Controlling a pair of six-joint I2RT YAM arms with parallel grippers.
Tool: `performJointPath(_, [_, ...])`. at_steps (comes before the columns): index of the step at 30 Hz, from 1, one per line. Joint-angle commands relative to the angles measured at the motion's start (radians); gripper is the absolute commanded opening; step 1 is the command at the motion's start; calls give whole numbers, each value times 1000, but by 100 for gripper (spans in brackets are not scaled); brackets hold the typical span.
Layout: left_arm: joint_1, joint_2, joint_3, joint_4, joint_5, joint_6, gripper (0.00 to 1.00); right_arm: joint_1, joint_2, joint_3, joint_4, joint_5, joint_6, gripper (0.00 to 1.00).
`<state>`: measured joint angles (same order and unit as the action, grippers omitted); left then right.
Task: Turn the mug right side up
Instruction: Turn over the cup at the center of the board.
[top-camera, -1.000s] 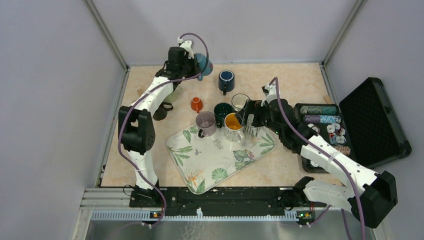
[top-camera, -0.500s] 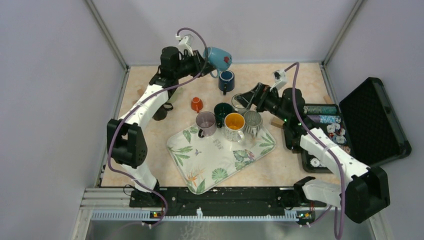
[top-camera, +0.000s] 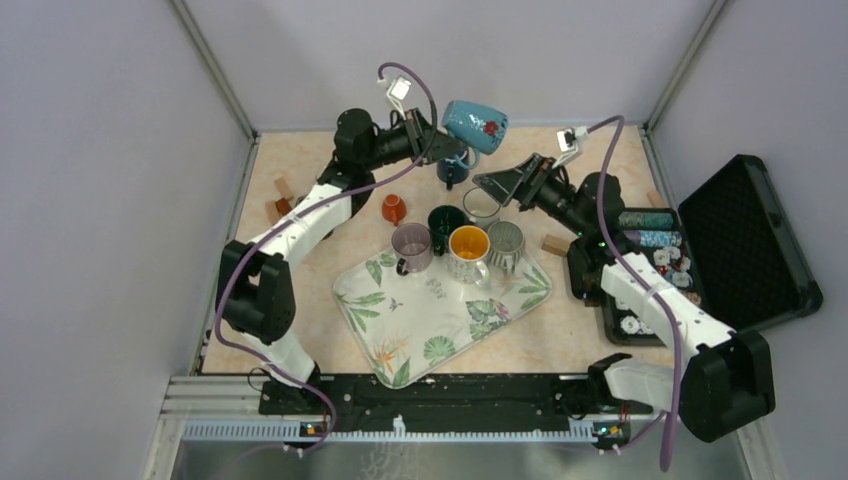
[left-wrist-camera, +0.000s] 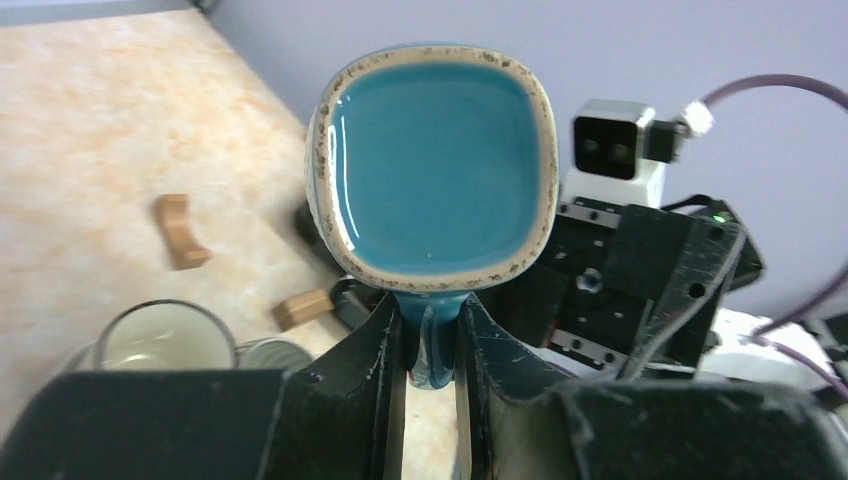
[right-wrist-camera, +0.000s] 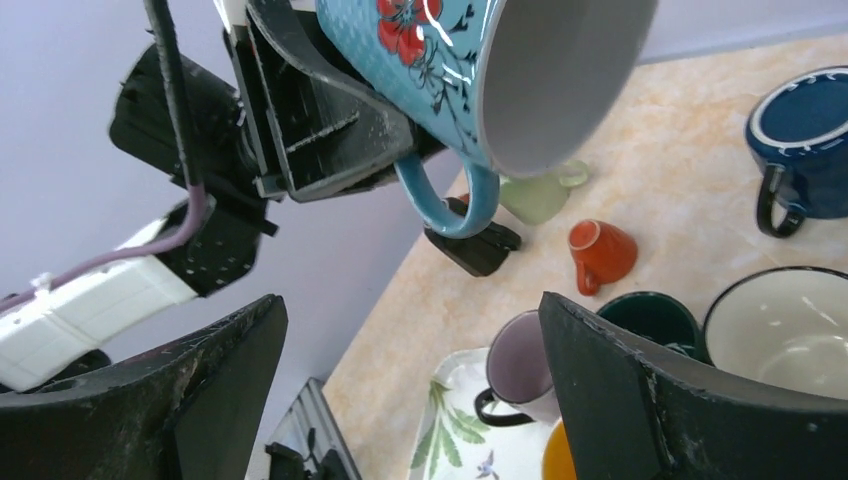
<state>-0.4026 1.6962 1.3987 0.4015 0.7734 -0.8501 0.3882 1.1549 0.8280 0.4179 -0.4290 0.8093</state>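
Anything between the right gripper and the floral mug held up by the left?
No. In the right wrist view the open right gripper faces the blue floral mug with only air between; the left gripper pinches its handle.

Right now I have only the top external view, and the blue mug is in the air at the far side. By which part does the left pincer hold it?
Observer: The left wrist view shows the left pincer shut on the handle of the mug.
Operator: Is something inside the mug?
Observer: In the right wrist view its mouth is tilted toward that camera, and the part of the inside that shows is bare.
Operator: Does the right pincer touch it?
Observer: No. The right pincer is wide open and apart from the mug.
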Motion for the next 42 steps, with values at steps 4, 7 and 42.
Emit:
performJointPath(4, [-56,-50,-6,377,50,-204,0,-20,-4,-35,217,-50,103,93])
performJointPath(7, [-73,-35,-3,425,52,-242,0,-22,-5,-45,244,-46,125,90])
performJointPath(42, [-146,54,-10,520,46,-323,0,-28,9,-56,386,-29,222,19])
